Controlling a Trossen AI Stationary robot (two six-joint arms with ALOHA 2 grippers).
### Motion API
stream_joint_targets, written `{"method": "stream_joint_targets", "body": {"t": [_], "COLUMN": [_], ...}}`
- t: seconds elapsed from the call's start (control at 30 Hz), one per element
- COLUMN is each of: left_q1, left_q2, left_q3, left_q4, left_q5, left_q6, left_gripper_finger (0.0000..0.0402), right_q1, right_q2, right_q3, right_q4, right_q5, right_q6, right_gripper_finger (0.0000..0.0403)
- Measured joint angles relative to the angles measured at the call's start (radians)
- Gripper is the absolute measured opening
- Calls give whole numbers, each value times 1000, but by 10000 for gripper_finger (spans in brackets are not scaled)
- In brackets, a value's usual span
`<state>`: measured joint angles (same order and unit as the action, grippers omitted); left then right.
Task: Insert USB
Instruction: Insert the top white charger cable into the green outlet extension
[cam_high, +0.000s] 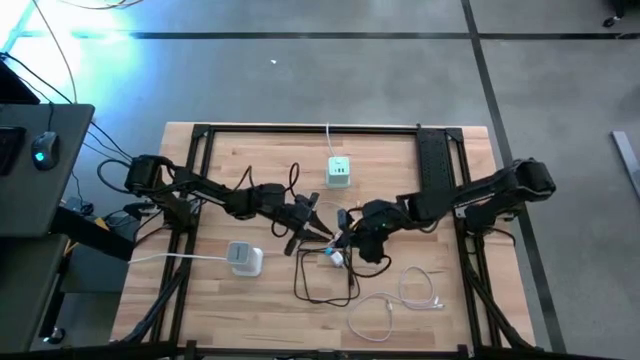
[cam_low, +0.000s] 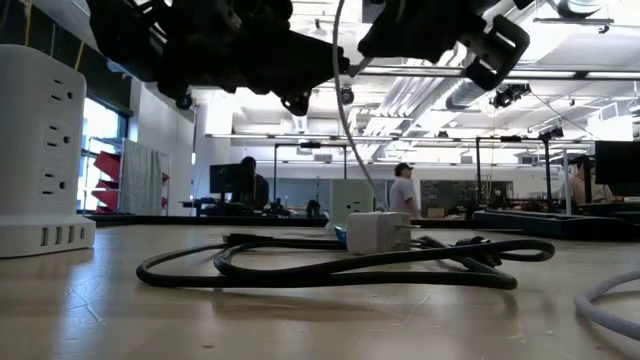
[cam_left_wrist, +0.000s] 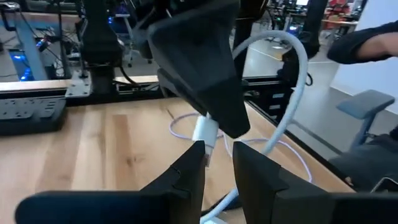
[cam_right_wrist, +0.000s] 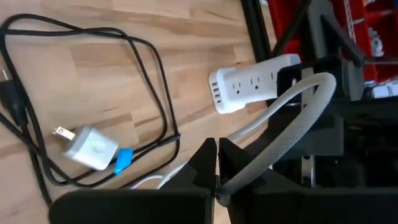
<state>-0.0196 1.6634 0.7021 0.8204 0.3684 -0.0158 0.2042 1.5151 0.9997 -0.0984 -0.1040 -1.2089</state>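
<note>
1. Wooden table (cam_high: 250, 310) fills the middle of the high view, both dark arms meeting just below its centre, above a loop of black cord (cam_high: 322, 285).

2. Left gripper (cam_left_wrist: 217, 163) holds its fingers slightly apart around the white USB plug (cam_left_wrist: 205, 134); whether they grip it or merely bracket it cannot be told.

3. Right gripper (cam_right_wrist: 217, 167) has its fingers pressed together, pinching the white cable (cam_right_wrist: 292, 118), which arches up from them.

4. White charger block (cam_right_wrist: 90, 148) lies on the wood at lower left of the right wrist view, inside the black cord.

5. White power strip (cam_high: 339, 171) stands on the table's left side, apart from both grippers.

6. Risk: a stiff, arched cable could twist the plug off line, likely jamming it against the port edge.

7. Risk: a loose left hold may let the plug slip when pushed.

8. Risk: the unheld charger block could slide away under pressure.
</note>
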Motion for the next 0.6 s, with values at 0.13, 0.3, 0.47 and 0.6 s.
{"method": "stream_joint_targets", "body": {"t": [0.13,0.3,0.47,0.6], "left_q1": [4,19,27,26], "left_q2": [0,10,53,85], "left_q3": [0,0,23,57], "left_q4": [-10,-20,-13,-14], "left_q5": [-12,-13,28,102], "left_q6": [-16,-52,-80,-80], "left_gripper_finger": [63,78,114,140], "right_q1": [18,34,34,34], "right_q2": [9,8,20,25], "right_q3": [0,0,0,0], "right_q4": [8,9,6,6], "right_q5": [7,22,26,32], "right_q6": [-28,-64,-75,-75], "right_gripper_finger": [0,0,0,0]}}
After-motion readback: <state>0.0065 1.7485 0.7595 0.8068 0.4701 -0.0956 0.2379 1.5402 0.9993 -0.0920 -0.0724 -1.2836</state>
